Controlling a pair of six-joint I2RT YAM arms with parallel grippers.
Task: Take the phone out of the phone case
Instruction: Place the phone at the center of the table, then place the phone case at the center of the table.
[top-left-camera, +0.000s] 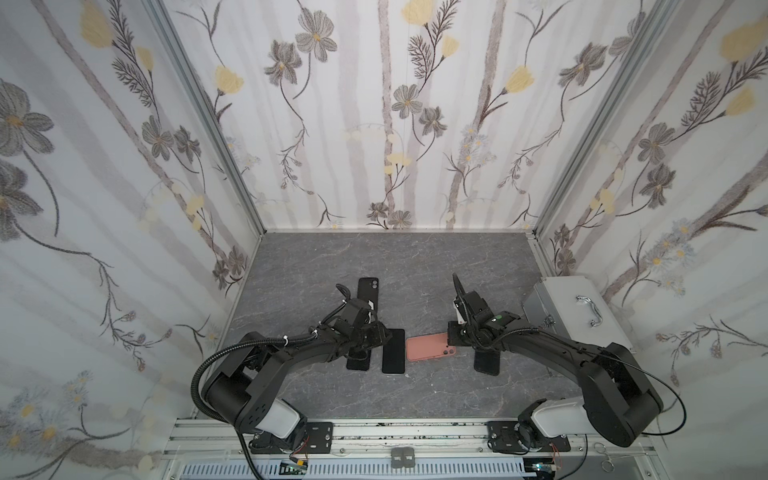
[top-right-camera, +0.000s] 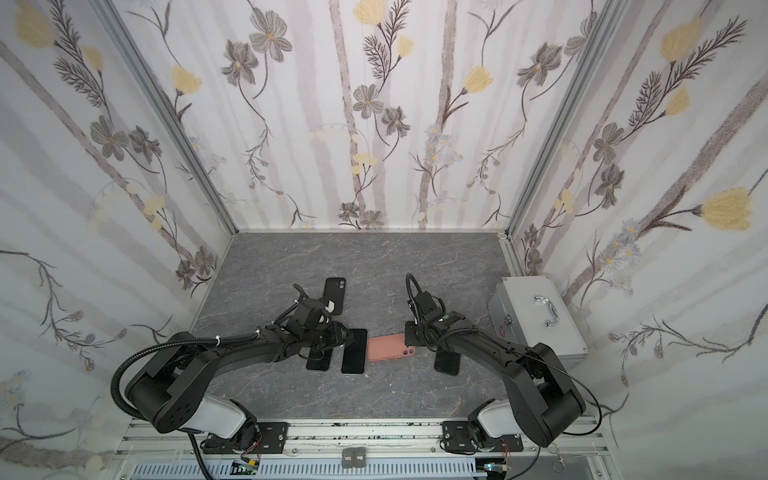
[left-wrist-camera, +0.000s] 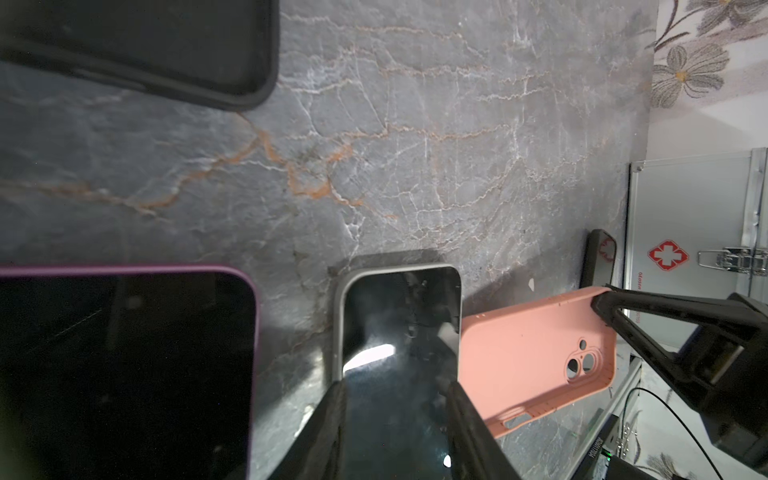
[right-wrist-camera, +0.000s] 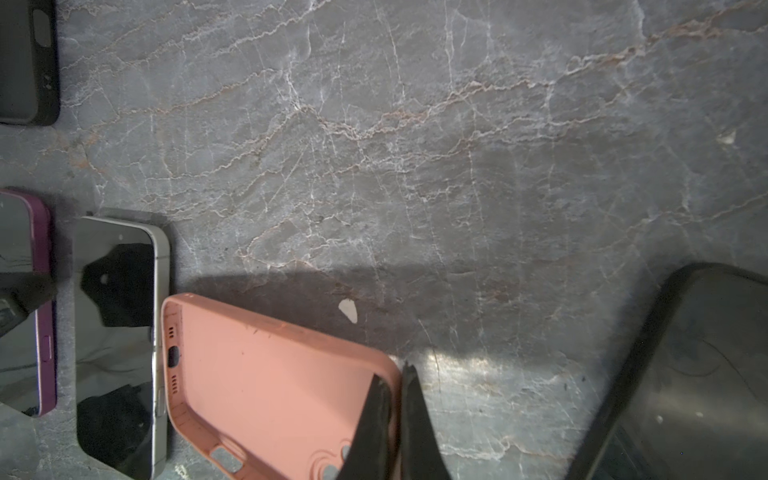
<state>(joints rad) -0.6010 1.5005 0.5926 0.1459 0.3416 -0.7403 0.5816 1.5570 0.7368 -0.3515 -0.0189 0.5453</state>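
In both top views the phone lies flat on the table, its side touching the empty pink case.

In the left wrist view the left gripper straddles the phone with jaws parted, apparently released; best lift straight up without dragging it. The metal box carries a red cross; its small lettering is unreadable.

The right wrist view shows the right gripper clenched on the case's rim.
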